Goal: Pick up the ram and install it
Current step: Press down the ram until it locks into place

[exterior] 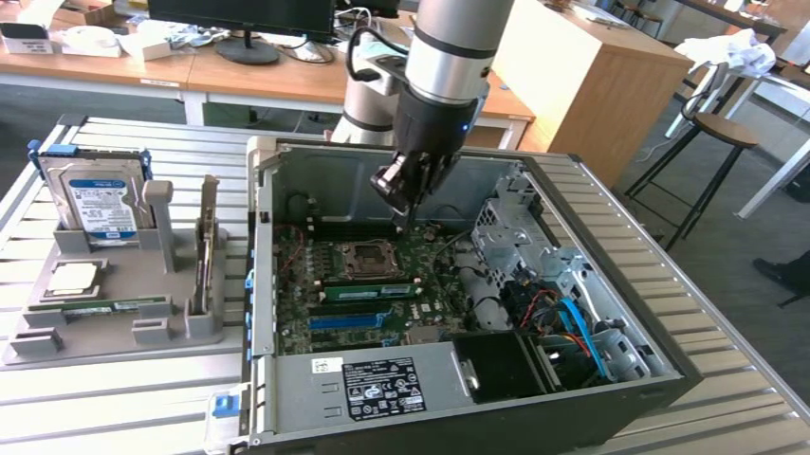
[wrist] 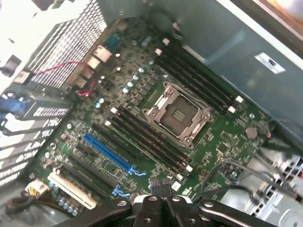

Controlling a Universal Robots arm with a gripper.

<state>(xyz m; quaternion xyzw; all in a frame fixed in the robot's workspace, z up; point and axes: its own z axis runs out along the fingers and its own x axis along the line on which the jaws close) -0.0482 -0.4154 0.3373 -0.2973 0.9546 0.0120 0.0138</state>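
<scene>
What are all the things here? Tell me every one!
table: one, silver slats, under everything
computer case: one, grey, open, on the table
motherboard: one, green, inside the case
processor socket: one, silver, mid-motherboard
holder: one, grey, beside the case
ram sticks: two, green; one in the holder, one in a motherboard slot
hard drive: one, silver, upright in the holder
processor chip: one, silver, in the holder
robot arm: one, silver
tool: one, black, above the motherboard
</scene>
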